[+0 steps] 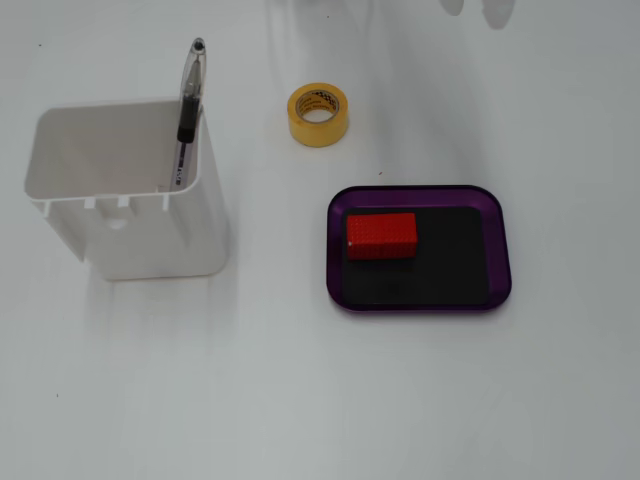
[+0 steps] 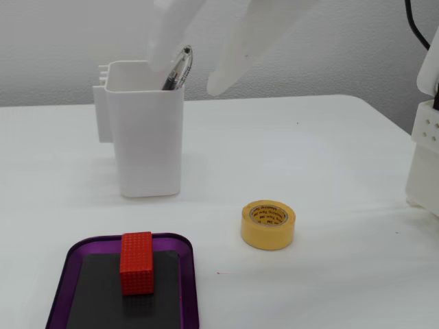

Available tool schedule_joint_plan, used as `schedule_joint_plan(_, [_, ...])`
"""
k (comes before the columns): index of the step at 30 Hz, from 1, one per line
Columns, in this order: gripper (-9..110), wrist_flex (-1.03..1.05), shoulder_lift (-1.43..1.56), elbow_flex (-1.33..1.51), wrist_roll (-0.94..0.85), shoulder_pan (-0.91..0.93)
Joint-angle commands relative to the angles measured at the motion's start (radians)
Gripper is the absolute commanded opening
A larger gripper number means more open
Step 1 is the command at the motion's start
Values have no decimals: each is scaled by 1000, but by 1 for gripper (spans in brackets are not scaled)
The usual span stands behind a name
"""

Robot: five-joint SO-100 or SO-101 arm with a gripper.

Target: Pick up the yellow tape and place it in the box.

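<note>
Nothing done yet: yellow tape [image 1: 319,115] lying flat on the table [image 1: 300,400], apart from the box [image 1: 497,250], which holds only a red block [image 1: 381,236]. Gripper [image 2: 195,51] blurred overhead, fingers apparently spread, holding nothing. Whole pick and placement left.

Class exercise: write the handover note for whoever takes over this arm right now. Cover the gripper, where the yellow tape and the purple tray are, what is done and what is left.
Gripper: raised above the table away from the white container, holding nothing; fingers blurred, spread apart.
Yellow tape: flat on the table, hole up, apart from the tray and untouched.
Purple tray: holds only a red block, which lies in one half of the black floor; the other half is free.
White container holds a pen.
Done: nothing yet.
Left: descend on the tape, grasp it, carry it over and set it down in the tray, probably on the free half.
</note>
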Motion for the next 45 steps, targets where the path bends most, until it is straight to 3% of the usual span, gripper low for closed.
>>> schedule_joint_plan(1, [0, -331, 1618, 1873, 161, 225])
schedule_joint_plan(20, [0, -334, 1618, 1871, 146, 233])
schedule_joint_plan(28, [0, -321, 1605, 1815, -29, 238])
schedule_joint_plan(32, [8, -319, 1605, 1815, -29, 239])
schedule_joint_plan(39, [16, -290, 1601, 1744, -28, 440])
schedule_joint_plan(45, [16, -282, 1470, 1674, -75, 463])
